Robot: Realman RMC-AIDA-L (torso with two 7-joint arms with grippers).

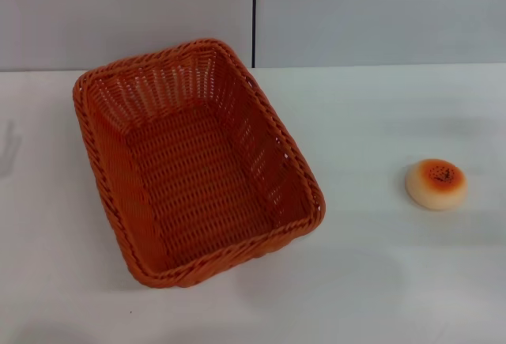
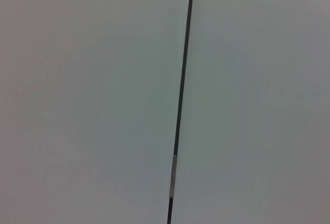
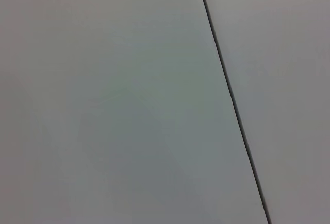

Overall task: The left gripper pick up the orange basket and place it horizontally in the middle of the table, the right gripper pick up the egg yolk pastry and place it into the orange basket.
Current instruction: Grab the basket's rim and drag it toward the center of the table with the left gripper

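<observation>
The orange basket (image 1: 194, 158) stands on the white table (image 1: 379, 273), left of centre in the head view, its long side running away from me and turned slightly. It holds nothing. The egg yolk pastry (image 1: 436, 183) lies alone on the table at the right, well apart from the basket. Neither the left gripper nor the right gripper shows in any view; both wrist views show only a grey wall panel with a dark seam.
A grey wall (image 1: 356, 12) with a vertical dark seam (image 1: 254, 12) rises behind the table's far edge. Bare tabletop lies between the basket and the pastry and along the front edge.
</observation>
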